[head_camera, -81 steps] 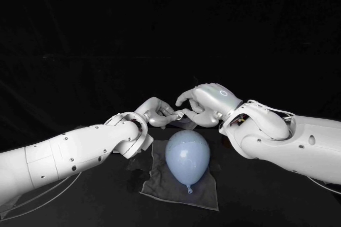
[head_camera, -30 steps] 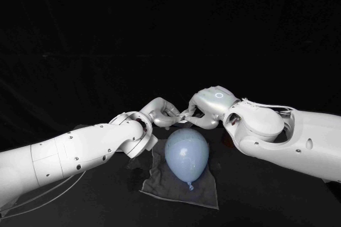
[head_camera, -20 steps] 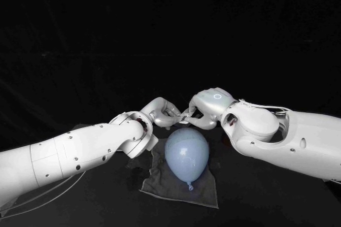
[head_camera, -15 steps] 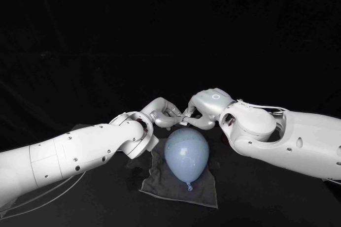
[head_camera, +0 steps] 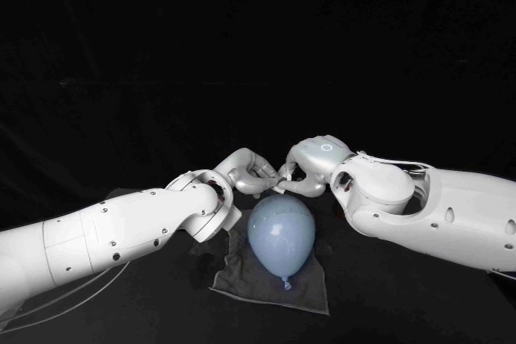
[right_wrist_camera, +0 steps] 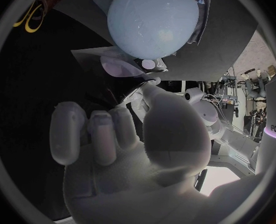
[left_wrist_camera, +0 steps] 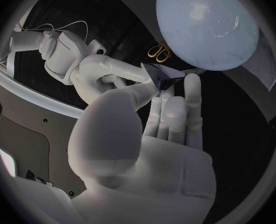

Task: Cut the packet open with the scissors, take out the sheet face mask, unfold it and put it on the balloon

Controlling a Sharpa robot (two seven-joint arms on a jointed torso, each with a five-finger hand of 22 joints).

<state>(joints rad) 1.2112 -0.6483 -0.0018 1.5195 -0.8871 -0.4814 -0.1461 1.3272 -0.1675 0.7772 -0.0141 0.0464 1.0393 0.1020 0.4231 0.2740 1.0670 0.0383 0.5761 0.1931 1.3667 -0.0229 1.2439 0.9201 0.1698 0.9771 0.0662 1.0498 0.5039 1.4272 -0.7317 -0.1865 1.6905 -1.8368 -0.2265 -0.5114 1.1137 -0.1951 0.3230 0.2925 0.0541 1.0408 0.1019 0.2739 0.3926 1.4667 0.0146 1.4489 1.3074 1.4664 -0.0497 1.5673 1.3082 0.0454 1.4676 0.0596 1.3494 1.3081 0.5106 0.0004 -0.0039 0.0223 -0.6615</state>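
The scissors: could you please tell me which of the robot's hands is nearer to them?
Right, most likely. In the left wrist view the scissors lie beyond the right hand, with the left hand farther back behind it; both pinch the packet.

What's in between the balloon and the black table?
A grey cloth lies spread under the balloon, over the table. The head view shows it.

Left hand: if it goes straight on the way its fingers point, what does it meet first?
Probably the balloon, just beyond the dark flap at the left hand's fingertips; the gap is hard to judge.
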